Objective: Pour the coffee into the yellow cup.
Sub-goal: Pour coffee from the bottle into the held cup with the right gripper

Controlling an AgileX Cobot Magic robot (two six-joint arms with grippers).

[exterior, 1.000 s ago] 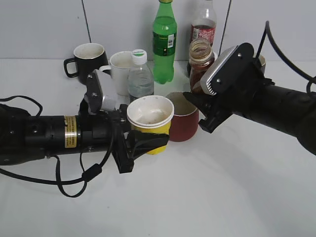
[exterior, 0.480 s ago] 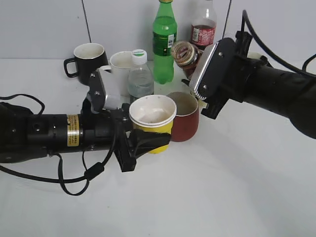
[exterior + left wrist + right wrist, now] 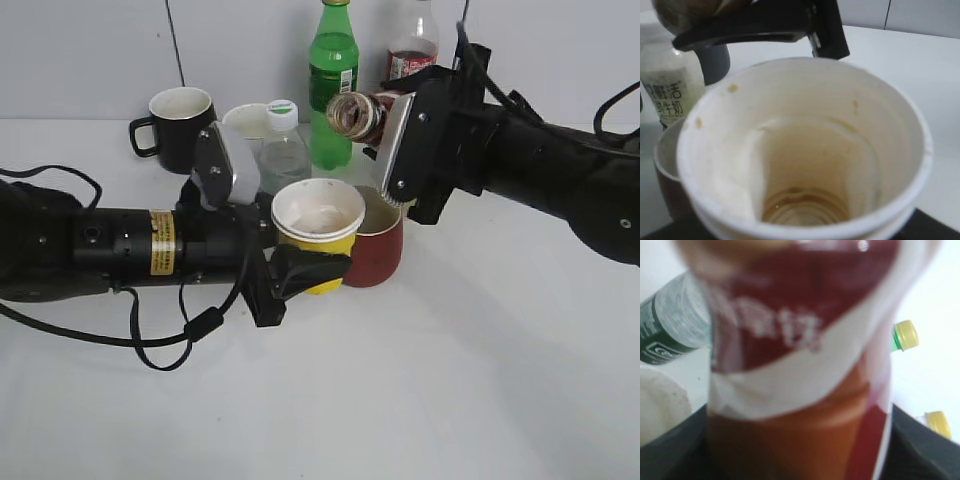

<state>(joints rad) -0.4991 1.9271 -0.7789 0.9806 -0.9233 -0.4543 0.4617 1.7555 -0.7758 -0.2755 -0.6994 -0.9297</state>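
Observation:
The yellow cup (image 3: 318,228) is held off the table in my left gripper (image 3: 303,276), which is shut on its lower wall. In the left wrist view its white inside (image 3: 805,150) fills the frame, with a thin brown pool (image 3: 805,212) at the bottom. The coffee bottle (image 3: 354,114) is held in my right gripper (image 3: 380,128), tilted almost flat, with its open mouth pointing left, above and just behind the cup. It fills the right wrist view (image 3: 800,370), with brown liquid in it. No stream shows between bottle and cup.
A dark red mug (image 3: 378,250) stands right behind the cup, under the bottle. Behind are a water bottle (image 3: 284,150), a white mug (image 3: 243,120), a black mug (image 3: 181,124), a green bottle (image 3: 333,85) and a cola bottle (image 3: 411,55).
My right gripper has lifted the coffee bottle and tipped it from upright to nearly flat, moving it left toward the cup. My left arm has shifted the cup slightly right.

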